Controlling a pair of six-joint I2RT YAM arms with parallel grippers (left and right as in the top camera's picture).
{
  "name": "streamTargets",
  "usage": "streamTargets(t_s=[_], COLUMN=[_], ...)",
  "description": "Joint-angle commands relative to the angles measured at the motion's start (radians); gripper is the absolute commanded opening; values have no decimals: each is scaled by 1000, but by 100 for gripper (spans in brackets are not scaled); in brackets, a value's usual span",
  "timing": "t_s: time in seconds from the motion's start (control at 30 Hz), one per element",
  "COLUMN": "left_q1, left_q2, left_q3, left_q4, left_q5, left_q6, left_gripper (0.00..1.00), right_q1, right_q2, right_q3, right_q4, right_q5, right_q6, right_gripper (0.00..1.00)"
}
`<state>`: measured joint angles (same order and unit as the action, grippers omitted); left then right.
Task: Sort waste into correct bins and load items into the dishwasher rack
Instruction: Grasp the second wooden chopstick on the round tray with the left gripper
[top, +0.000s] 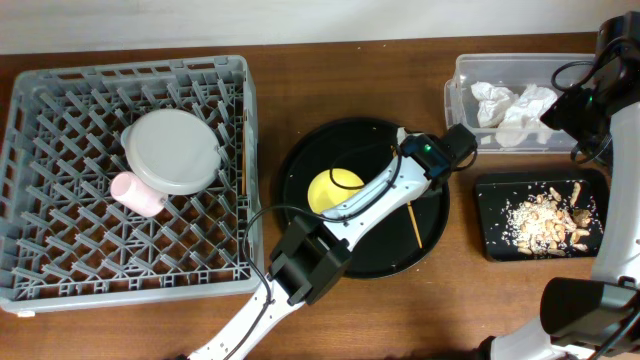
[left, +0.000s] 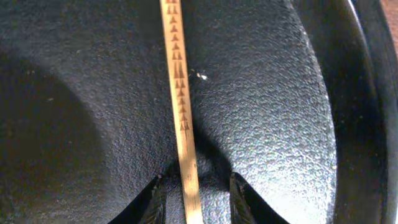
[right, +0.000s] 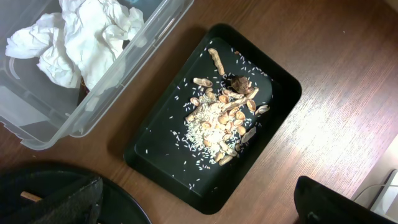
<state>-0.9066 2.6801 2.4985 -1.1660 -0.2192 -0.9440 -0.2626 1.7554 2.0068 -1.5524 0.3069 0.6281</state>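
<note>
One wooden chopstick (left: 180, 93) lies on the round black tray (left: 267, 124), which also shows in the overhead view (top: 430, 235). My left gripper (left: 194, 193) is open and low over the tray, a finger on each side of the chopstick with gaps. Overhead, that gripper (top: 410, 192) sits above the chopstick (top: 413, 225), beside the yellow bowl (top: 335, 190). The rack (top: 60, 270) holds the grey plate (top: 172, 148), the pink cup (top: 138, 194) and a second chopstick (top: 243, 160). My right gripper (right: 196, 208) is wide open and empty. The blue cup is out of view.
The clear tub (top: 460, 75) holds crumpled napkins (top: 510, 105), also in the right wrist view (right: 81, 37). The shallow black tray (top: 485, 215) in front of it holds food scraps (right: 224, 115). My right arm (top: 590, 100) hangs over the tub's right end.
</note>
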Motion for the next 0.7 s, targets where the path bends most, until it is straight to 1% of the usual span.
streamTargets(t_s=[0.0,0.07,0.1,0.17,0.3,0.4,0.53,0.57,0.67], left_q1=[6,6,6,7,13,16,18,23,57], left_q2=[54,54,54,54,52,52,51,51,52], left_q3=[4,4,4,4,24,76,261,332,558], left_q4=[-19,-20,-20,-25,-60,-117,-240,-276,-359], left_q5=[-12,-4,-3,-3,-3,-6,-11,-14,-15], left_q6=[-62,-62,-62,-61,-61,-58,-45,-18,190], left_gripper=[32,27,21,13,1,1,1,1,1], right_q1=[-6,-6,-6,-6,-6,-6,-6,-6,-6], right_q2=[7,7,7,7,7,7,7,7,7], right_q3=[6,6,6,6,6,6,6,6,6], right_q4=[-3,-3,-3,-3,-3,-3,-3,-3,-3], right_q5=[19,19,19,19,19,19,19,19,19], right_q6=[5,5,5,5,5,5,5,5,5], right_gripper=[99,99,99,99,99,99,99,99,99])
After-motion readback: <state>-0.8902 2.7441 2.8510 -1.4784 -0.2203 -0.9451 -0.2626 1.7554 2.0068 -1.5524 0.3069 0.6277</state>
